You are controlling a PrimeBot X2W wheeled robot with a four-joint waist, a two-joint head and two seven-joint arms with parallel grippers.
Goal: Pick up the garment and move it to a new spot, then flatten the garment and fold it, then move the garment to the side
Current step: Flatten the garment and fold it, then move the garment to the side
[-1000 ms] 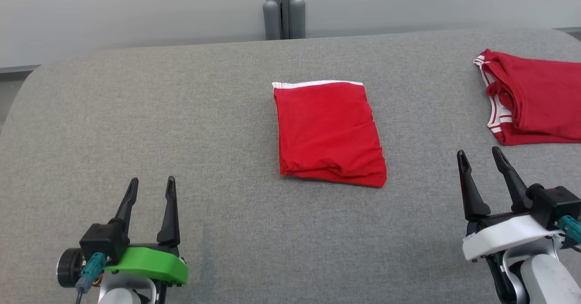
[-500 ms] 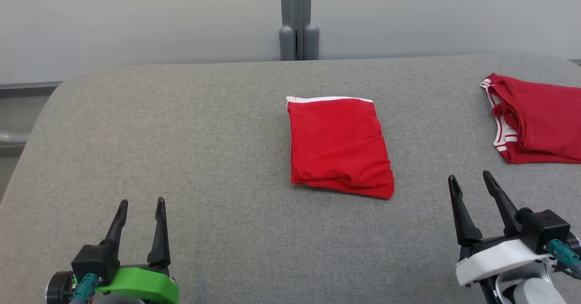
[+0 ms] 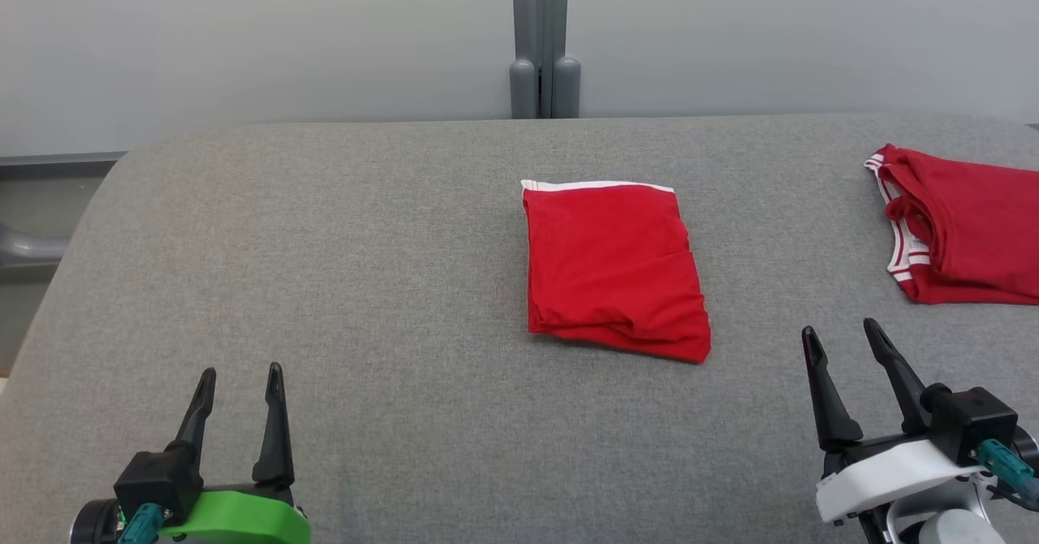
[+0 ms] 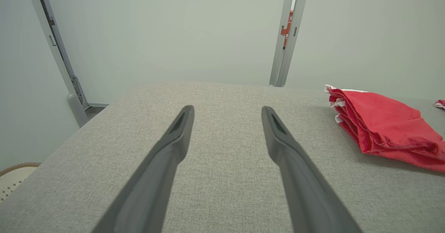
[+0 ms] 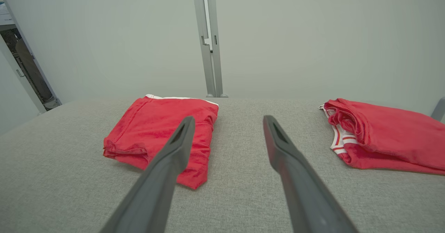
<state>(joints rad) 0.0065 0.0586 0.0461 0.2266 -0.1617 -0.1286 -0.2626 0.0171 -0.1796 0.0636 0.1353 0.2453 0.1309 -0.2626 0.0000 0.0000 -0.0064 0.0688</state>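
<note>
Hovering with my left gripper (image 3: pixel 242 369) and right gripper (image 3: pixel 840 327) wide open, gripping nothing, folded red garment (image 3: pixel 617 272) lying apart.

a grey fabric-covered tabletop (image 3: pixel 325 268) spreads under and ahead of the right claw (image 3: pixel 839 330) and the left claw (image 3: pixel 242 371). ahead of the right claw and off to its right, well apart from it, a folded red tank top (image 3: pixel 974 235) lies on the tabletop, its white-and-red striped trim on the side facing the claw. far ahead, between the two claws, a grey post (image 3: pixel 544 41) with two rounded caps stands against pale wall panels (image 3: pixel 243 41). left of the left claw, below the tabletop's edge, sits a woven basket (image 4: pixel 14 177).
</note>
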